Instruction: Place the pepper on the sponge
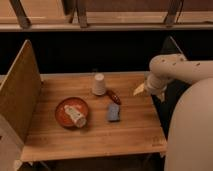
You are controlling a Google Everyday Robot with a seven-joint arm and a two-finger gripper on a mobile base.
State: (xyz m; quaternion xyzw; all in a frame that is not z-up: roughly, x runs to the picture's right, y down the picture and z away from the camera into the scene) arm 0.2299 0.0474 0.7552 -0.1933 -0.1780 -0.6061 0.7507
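Note:
The pepper (114, 96) is small, dark red and glossy, and lies on the wooden table (125, 132) just right of the white upturned cup (99, 84). Directly in front of the pepper, a short gap away, the flat blue-grey sponge (114, 112) rests with nothing on it. My gripper (140, 90) hangs at the end of the white arm (175, 70) near the table's right side. It is to the right of the pepper and apart from it.
An orange-red plate (62, 111) with a white object (76, 116) lying on it sits left of the sponge. A tall wooden panel (19, 90) walls the table's left side. The robot's white body (192, 130) fills the right.

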